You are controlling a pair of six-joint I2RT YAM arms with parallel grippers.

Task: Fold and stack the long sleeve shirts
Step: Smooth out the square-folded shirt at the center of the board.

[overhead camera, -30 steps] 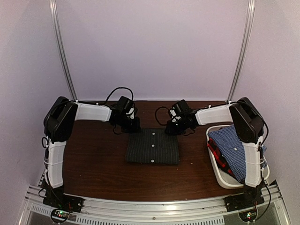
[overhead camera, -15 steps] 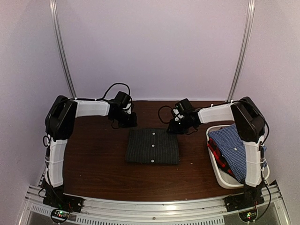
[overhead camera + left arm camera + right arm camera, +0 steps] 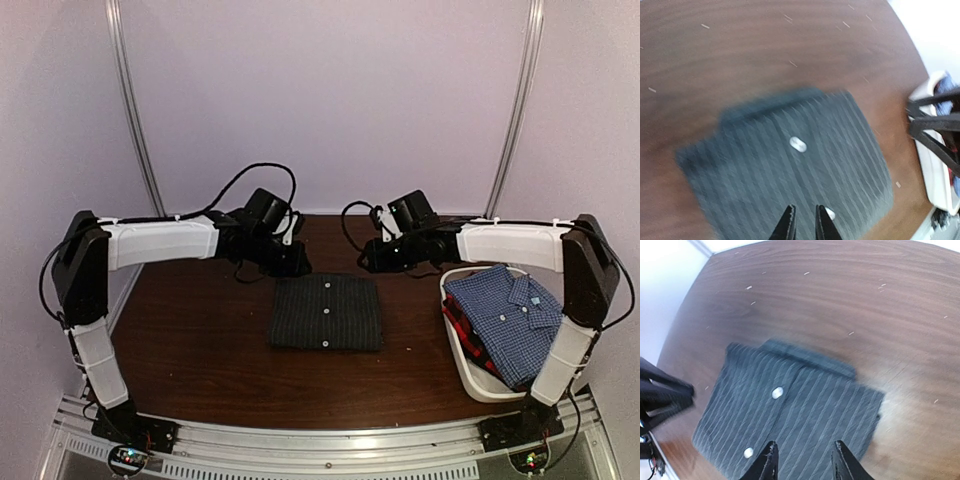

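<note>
Currently the folded black pinstriped cloth shirt (image 3: 326, 312) lies mid-desk, placket running far-to-near, just nearward of both my grippers. My left gripper (image 3: 295, 262) is narrow by its far-left corner and my right gripper (image 3: 370, 262) wide by far-right. Both are equally near and empty.

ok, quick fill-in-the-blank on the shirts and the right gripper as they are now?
The folded shirt on the table is the ____ pinstriped one. In the white tub, the ____ check shirt lies on the red-and-dark shirt. The right gripper hovers over the folded shirt with jaws ____.
Missing: black; blue; open.
</note>
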